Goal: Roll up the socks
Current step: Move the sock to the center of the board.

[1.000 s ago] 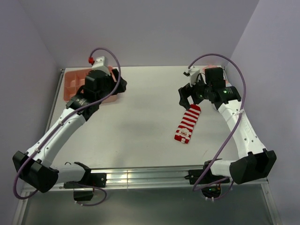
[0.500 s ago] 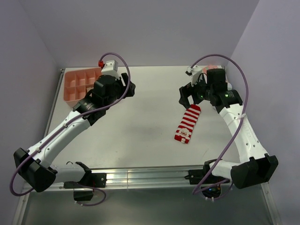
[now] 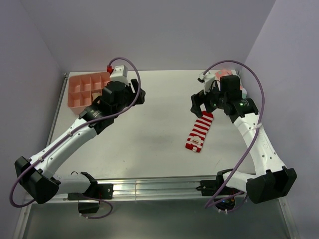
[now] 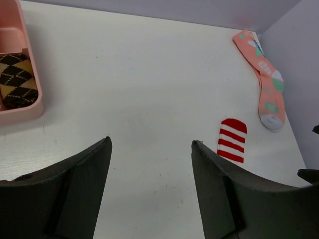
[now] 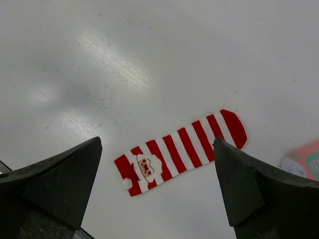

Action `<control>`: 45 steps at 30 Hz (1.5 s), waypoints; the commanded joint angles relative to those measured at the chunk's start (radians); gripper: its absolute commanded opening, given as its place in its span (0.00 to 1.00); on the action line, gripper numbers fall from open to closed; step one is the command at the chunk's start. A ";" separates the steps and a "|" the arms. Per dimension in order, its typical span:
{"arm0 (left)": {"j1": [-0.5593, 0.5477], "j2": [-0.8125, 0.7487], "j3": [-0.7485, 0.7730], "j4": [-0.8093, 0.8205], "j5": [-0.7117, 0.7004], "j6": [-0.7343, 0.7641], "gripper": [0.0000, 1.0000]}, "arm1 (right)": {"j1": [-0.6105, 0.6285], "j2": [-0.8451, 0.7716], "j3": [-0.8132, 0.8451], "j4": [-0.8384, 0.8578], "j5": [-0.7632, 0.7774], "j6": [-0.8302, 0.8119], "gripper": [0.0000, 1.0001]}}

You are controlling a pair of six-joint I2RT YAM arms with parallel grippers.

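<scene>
A red-and-white striped sock (image 3: pixel 199 132) with a Santa face lies flat on the table, right of centre. It also shows in the right wrist view (image 5: pixel 179 152) and partly in the left wrist view (image 4: pixel 233 141). The tan sock is in the tray. My right gripper (image 3: pixel 198 105) hovers open and empty above the sock's toe end (image 5: pixel 157 140). My left gripper (image 3: pixel 137 94) is open and empty over bare table just right of the tray (image 4: pixel 152 141).
A pink compartment tray (image 3: pixel 79 92) stands at the back left, holding a rolled black-and-tan argyle sock (image 4: pixel 15 79). A pink sock with teal and grey pattern (image 4: pixel 264 84) lies at the back right, by the table's edge.
My left gripper has moved right, from over the pink tray to the table beside it. My right gripper has hardly moved. The striped sock has not moved.
</scene>
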 commanded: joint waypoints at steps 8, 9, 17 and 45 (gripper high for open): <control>-0.100 -0.032 -0.116 0.019 -0.011 -0.069 0.69 | -0.022 -0.038 -0.038 -0.067 0.053 -0.100 1.00; -0.133 -0.026 -0.125 0.020 -0.025 -0.078 0.69 | -0.025 -0.043 -0.053 -0.096 0.067 -0.135 1.00; -0.230 -0.023 -0.230 0.100 -0.037 -0.164 0.69 | -0.021 -0.162 -0.268 -0.235 0.085 -0.383 1.00; -0.234 -0.044 -0.136 -0.012 -0.122 -0.230 0.72 | 0.255 0.016 -0.577 0.107 0.233 -0.459 0.73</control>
